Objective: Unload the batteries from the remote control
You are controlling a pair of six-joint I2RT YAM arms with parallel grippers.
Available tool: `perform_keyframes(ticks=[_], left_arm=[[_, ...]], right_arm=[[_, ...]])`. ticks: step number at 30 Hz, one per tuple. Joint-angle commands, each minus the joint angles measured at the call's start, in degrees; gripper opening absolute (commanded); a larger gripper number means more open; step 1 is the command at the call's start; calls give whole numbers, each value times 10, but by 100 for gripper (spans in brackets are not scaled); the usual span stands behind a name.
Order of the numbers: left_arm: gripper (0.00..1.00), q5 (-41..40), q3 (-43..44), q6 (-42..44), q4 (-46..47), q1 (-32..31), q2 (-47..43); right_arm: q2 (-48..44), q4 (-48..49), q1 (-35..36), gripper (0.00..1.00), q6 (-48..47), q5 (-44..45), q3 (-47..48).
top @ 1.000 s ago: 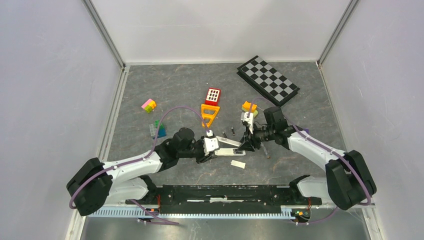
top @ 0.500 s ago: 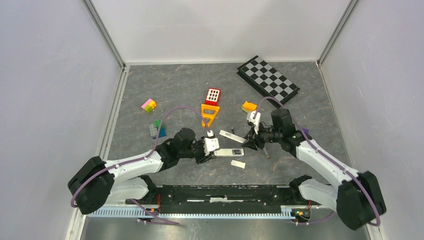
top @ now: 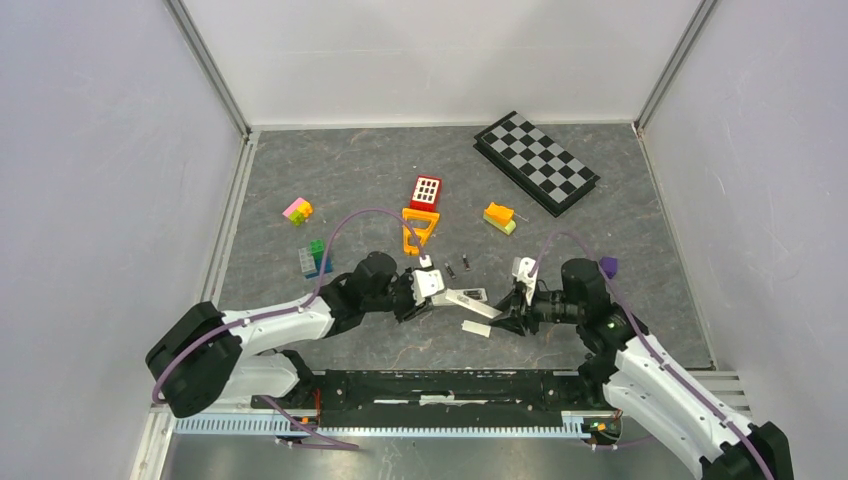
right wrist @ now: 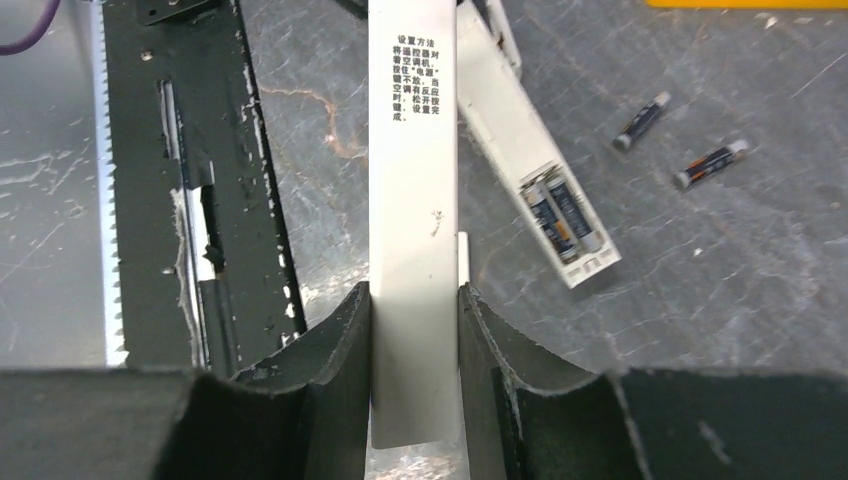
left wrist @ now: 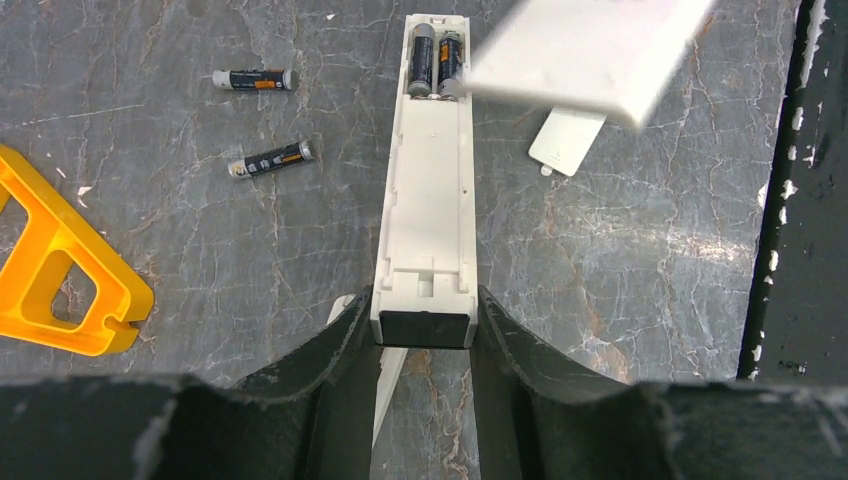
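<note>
Left claw pinches the near end of the white remote, which is turned back upward with its cover off in the right claw, so that the open bay at the far end shows the two batteries seated there; gripping the opposite end probably leaves that bay free for the other arm. Right claw is closed on that cover, printed side up, just beside the bay, so it has no free fingers for extraction. Two loose batteries lie apart on the table. Compared with a second ago, the right arm has drawn back toward the near edge, while the loose batteries lie where they were
</note>
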Motion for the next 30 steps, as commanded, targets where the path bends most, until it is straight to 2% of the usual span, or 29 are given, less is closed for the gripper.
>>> perform_keyframes(ticks=[1,8,16,20,23,27,30], left_arm=[[2,-10,12,-3,27,9,-12],[2,16,16,5,25,18,-18],[2,41,17,-1,25,18,-19],[2,45,14,-2,28,18,-19],[2,45,15,-3,28,18,-21],[2,46,13,-5,28,18,-24],[2,46,10,-5,28,18,-27]], right_arm=[[-1,-25,27,0,37,35,-12],[91,-34,122,1,26,60,9],[183,-33,147,3,9,94,48],[226,-33,167,3,-8,72,65],[255,-34,185,4,-19,86,81],[277,-37,193,12,-25,115,97],[278,-40,193,27,-24,133,101]])
